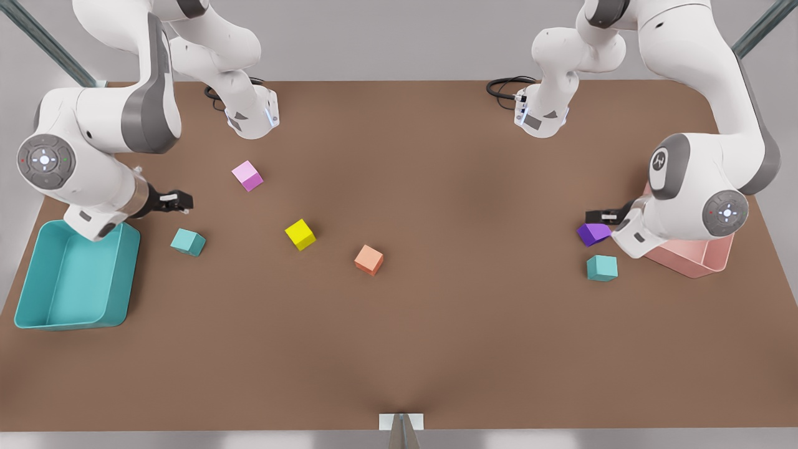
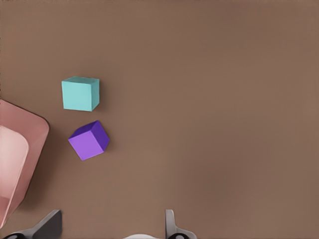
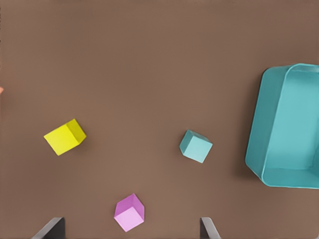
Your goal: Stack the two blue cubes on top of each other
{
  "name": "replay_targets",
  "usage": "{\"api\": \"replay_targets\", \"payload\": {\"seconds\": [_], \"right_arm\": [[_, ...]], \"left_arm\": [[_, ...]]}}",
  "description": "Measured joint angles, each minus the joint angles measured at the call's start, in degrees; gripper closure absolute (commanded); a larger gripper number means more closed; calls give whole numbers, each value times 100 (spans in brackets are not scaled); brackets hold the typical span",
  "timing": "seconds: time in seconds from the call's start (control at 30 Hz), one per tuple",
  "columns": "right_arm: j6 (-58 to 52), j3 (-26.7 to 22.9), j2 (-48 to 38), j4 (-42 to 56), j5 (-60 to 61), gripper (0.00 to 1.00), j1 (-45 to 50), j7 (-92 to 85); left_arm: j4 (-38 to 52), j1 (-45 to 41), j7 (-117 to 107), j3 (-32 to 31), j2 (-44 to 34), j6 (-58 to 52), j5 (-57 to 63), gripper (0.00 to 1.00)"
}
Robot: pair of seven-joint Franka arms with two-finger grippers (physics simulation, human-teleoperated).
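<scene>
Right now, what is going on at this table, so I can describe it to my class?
Two Franka arms are set to stack two teal cubes, but nothing is held yet. The left gripper, fingers open, hovers by the purple cube and one teal cube near the pink bin. The right gripper, also open, hovers above the other teal cube beside the teal bin. The two cubes lie far apart on the table, with pink, yellow and orange cubes between them.
</scene>
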Motion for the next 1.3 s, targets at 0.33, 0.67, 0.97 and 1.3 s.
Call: {"api": "replay_targets", "payload": {"seconds": [0.33, 0.67, 0.97, 1.3], "right_arm": [[1750, -41, 1006, -1806, -251, 0, -729, -163], [4469, -46, 209, -4197, 93, 0, -1431, 5], [5156, -48, 283, -4617, 201, 0, -1723, 189], [5491, -47, 804, -4718, 211, 0, -1802, 396]], "left_arm": [[3, 46, 12, 6, 31, 318, 6, 0], [8, 54, 20, 6, 76, 384, 15, 0], [10, 77, 24, 6, 76, 394, 16, 0], [3, 125, 27, 6, 125, 392, 17, 0]]}}
